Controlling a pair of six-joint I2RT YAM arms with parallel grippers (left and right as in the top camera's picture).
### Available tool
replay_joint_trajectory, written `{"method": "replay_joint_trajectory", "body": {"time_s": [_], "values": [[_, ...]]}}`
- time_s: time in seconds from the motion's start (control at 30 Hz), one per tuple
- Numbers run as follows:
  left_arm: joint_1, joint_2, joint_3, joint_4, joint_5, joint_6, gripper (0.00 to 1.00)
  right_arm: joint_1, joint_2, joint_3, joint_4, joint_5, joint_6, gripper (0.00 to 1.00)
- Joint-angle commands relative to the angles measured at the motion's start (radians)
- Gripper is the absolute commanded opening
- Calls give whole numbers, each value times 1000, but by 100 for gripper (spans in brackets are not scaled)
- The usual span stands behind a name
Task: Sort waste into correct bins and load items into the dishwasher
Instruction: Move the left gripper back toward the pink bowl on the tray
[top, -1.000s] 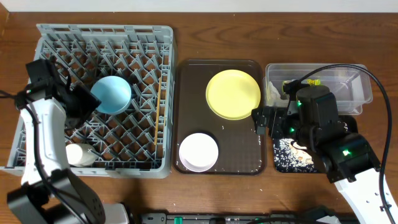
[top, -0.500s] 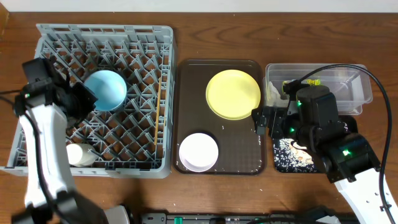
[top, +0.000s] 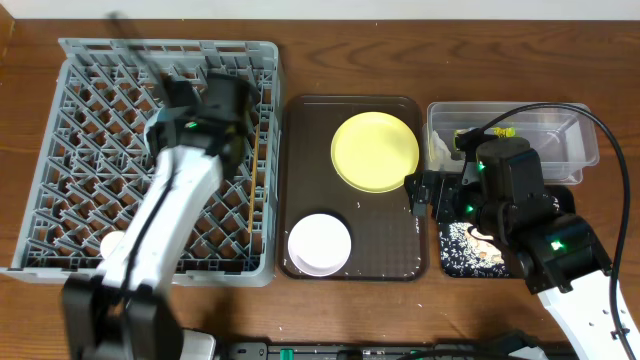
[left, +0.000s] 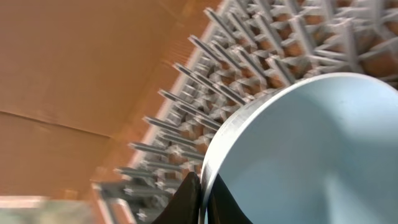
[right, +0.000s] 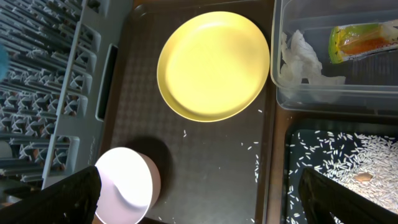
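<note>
Worktop: brown wood table (top: 330, 60), with a pale wall beyond its back edge.
Rack: grey peg rack (top: 70, 60) filling the left end.
Left gripper: left gripper (left: 200, 194) is clamped on the rim of the blue bowl (left: 311, 155), one finger on each side. The bowl is over the rack pegs. In the overhead view the arm is blurred toward the back edge and hides the bowl.
Chopsticks: chopsticks (top: 262, 140) lie along the rack's right side.
Cup: white cup (top: 108, 243) in the rack near the front-left corner, partly hidden.
Tray: brown tray (top: 300, 120) at mid-table.
Plate: yellow plate (top: 375, 150) on the tray's back half.
Bowl: white bowl (top: 319, 243) at the tray's front.
Right gripper: right gripper (right: 208, 196) has its fingers spread wide and empty, over the tray's right rim, just beside the plate.
Tub: clear tub (top: 570, 150) at the back-right corner, holding the wrapper (right: 364, 38) and tissue (right: 298, 59).
Black tray: black tray (right: 323, 180) lies frontward of the tub and is scattered with crumbs (right: 367, 155).
</note>
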Motion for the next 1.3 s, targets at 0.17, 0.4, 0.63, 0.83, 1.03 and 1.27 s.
{"method": "replay_joint_trajectory", "body": {"time_s": [0.17,0.4,0.63,0.83,1.03,1.27], "values": [[-80,227,9,46,-355,6,8,-13,0,13,2,-1,1,99],[-184,247,9,45,-348,6,14,-13,0,13,5,-1,1,99],[-217,243,10,2,-316,5,49,-13,0,13,5,-1,1,99],[-227,126,40,-123,88,5,62,-13,0,13,5,-1,2,99],[-229,-170,51,-159,780,-16,62,-13,0,13,2,-1,2,99],[-229,-271,-11,-226,1064,-84,62,-13,0,13,2,-1,2,99]]}}
